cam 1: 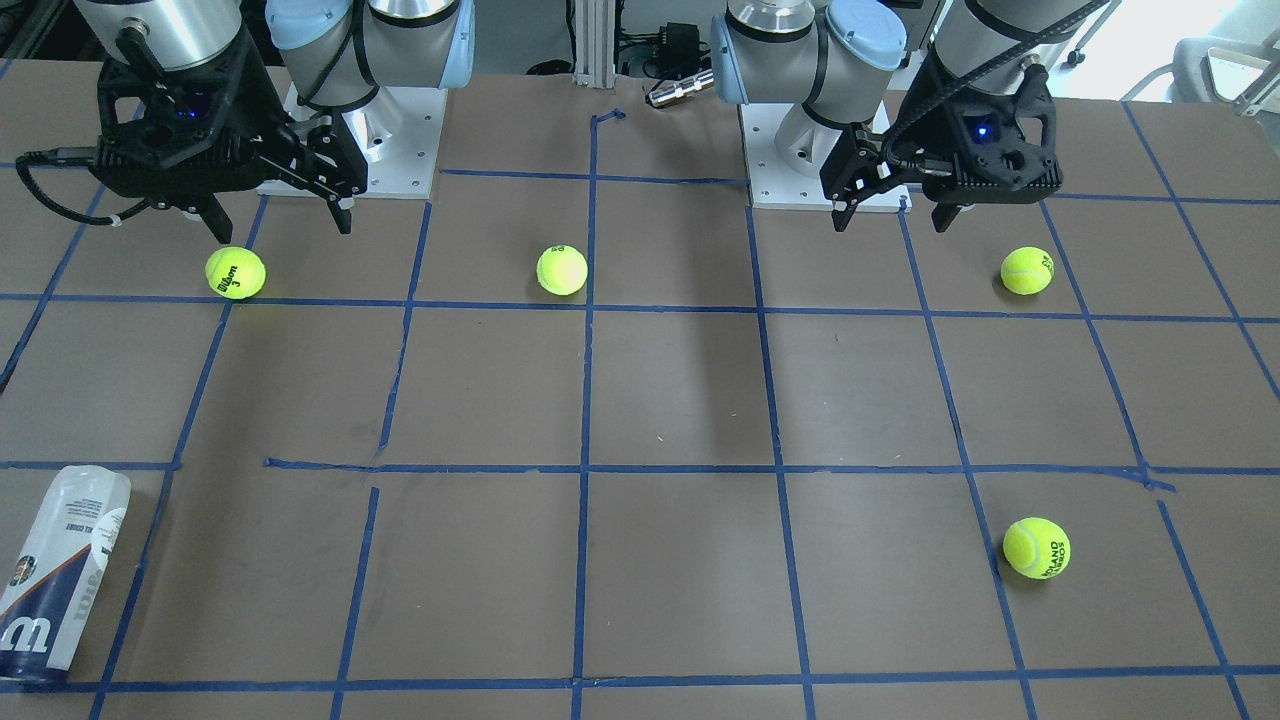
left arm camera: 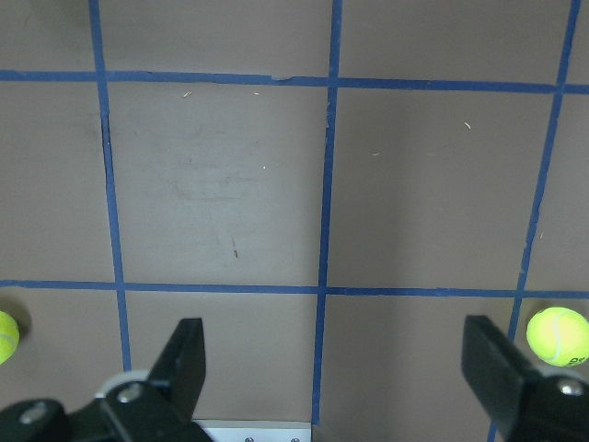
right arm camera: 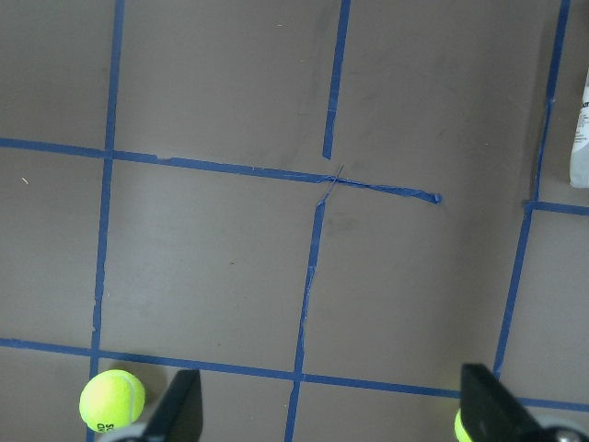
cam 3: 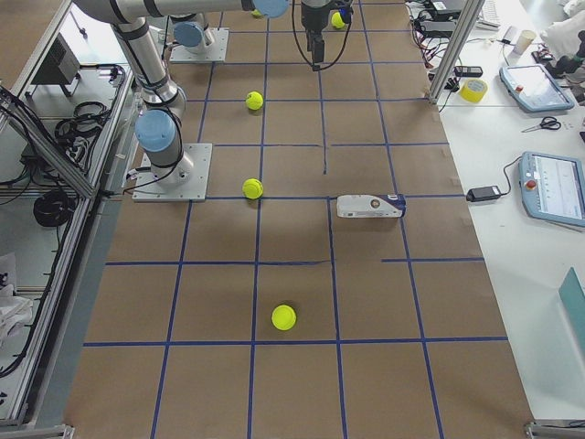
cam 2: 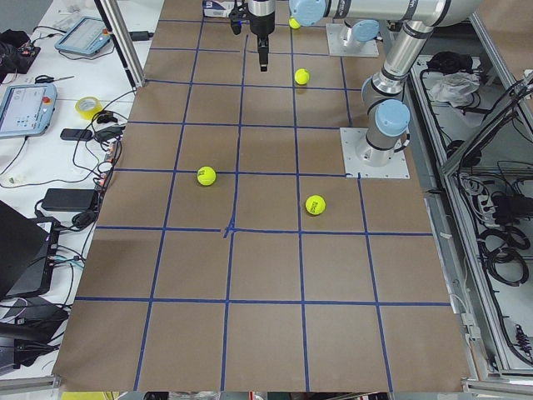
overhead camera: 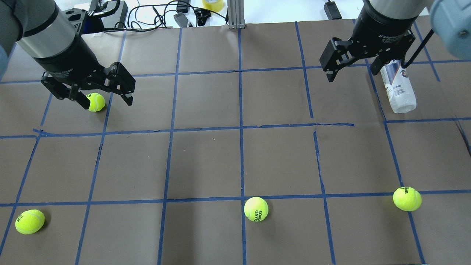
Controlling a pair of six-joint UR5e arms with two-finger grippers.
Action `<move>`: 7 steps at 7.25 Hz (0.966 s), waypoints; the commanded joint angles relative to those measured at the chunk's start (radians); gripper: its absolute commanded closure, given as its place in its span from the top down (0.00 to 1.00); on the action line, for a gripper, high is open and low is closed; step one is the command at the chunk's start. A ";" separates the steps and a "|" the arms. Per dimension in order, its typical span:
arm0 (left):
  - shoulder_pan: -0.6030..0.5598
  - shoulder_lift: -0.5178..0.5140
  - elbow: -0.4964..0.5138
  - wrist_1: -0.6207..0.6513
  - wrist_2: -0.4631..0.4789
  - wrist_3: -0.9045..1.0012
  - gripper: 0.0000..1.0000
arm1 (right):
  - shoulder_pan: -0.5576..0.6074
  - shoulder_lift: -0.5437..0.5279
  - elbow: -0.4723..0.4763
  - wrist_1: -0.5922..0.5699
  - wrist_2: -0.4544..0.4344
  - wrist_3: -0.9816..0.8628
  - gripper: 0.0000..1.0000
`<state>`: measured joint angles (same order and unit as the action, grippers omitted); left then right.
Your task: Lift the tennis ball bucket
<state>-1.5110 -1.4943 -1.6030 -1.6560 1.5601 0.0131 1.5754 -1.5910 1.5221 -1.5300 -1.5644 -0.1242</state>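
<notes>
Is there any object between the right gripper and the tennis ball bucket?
Only a tennis ball lies on the table near the right gripper, toward the tennis ball bucket; the raised gripper could likely pass above it.

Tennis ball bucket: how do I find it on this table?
On the brown table with blue tape squares, look away from the robot, toward its right. The tennis ball bucket lies there on its side: a long clear tube with a white-and-navy label, not round and yellow-green like the tennis balls.
</notes>
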 commanded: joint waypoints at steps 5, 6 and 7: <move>0.000 -0.001 0.000 -0.001 0.006 0.001 1.00 | 0.000 -0.001 0.006 0.001 0.001 -0.006 1.00; 0.000 -0.001 -0.002 0.001 0.008 0.001 1.00 | 0.000 0.002 0.006 -0.004 0.001 -0.015 1.00; 0.000 -0.003 -0.002 0.001 0.008 0.002 1.00 | 0.000 0.011 0.010 -0.012 0.001 -0.018 1.00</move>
<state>-1.5110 -1.4960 -1.6040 -1.6556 1.5670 0.0142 1.5754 -1.5883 1.5286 -1.5341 -1.5633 -0.1365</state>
